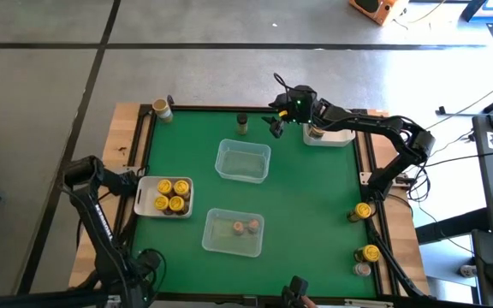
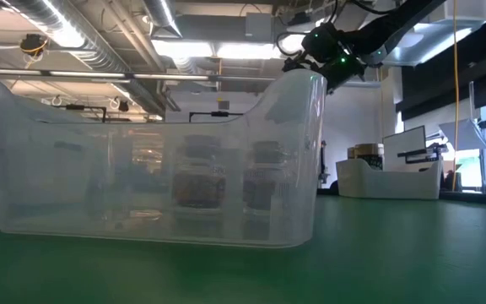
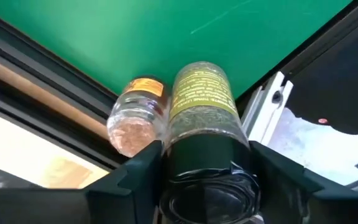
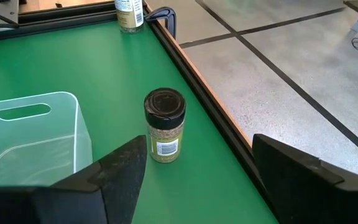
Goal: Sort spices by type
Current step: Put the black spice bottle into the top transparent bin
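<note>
**Right arm lined up on the black-lidded jar**

From above, your right gripper (image 1: pixel 274 125) hung near the table's far edge, just beside a black-lidded jar (image 1: pixel 242 123) standing alone on the green mat (image 1: pixel 315 205). The left gripper was at the table's near left corner. The near white tray (image 1: pixel 140 198) held four yellow-lidded jars (image 1: pixel 170 196); the far white tray (image 1: pixel 342 137) held one jar (image 1: pixel 316 131). The near clear tub (image 1: pixel 233 232) held two pinkish-lidded jars (image 1: pixel 245 227), and the far clear tub (image 1: pixel 243 160) looked empty. Other jars stood along the table's edges.

At table height, the near tub's wall (image 2: pixel 154 160) filled most of the picture, jars blurred behind it; the right arm showed high above.

Your left wrist camera showed that gripper closed around a black-lidded jar of green herb (image 3: pixel 202 102), with a pinkish jar (image 3: pixel 135 115) just beside it.

Your right wrist camera showed the fingers (image 4: pixel 120 171) spread wide and empty, the lone jar (image 4: pixel 164 125) upright between and ahead of them. The step looked like a pick approach: you would need to descend, centre on the jar, then close.
</note>
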Available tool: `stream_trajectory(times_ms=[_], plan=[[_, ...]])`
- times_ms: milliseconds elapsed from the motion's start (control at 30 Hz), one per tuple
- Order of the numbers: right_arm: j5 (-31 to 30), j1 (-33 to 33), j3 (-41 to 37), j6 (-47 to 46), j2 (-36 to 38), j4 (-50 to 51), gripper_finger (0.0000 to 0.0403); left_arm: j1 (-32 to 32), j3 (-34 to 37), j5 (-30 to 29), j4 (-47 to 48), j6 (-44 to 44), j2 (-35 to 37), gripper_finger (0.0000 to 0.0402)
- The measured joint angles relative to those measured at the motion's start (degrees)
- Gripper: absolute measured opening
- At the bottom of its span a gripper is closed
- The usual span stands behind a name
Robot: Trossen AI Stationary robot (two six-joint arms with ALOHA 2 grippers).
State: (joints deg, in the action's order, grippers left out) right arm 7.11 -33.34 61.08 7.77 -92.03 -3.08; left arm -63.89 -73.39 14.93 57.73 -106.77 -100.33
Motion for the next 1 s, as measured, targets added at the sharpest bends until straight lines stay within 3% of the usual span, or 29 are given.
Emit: stream_trajectory(times_ms=[233,400,633,833,1000], plan=[[0.00,0.00,0.00,0.04,0.00,0.01,0.0292,4.61,-1.78,-2.05,2.08,4.98,1.78,0.0197],[0.02,0.00,0.00,0.18,0.00,0.35,0.0292,9.86,-6.55,-7.01,11.50,10.58,3.49,0.0197],[2.79,0.00,0.00,1.83,0.00,1.49,0.0292,19.93,-17.26,-17.79,25.82,24.40,3.67,0.0197],[9.54,0.74,0.00,3.30,0.00,0.14,0.0292,29.69,-23.18,-27.40,29.90,36.06,3.76,0.0197],[10.08,3.37,0.00,6.09,0.00,0.14,0.0292,37.90,-23.76,-28.52,30.18,45.88,3.76,0.0198]])
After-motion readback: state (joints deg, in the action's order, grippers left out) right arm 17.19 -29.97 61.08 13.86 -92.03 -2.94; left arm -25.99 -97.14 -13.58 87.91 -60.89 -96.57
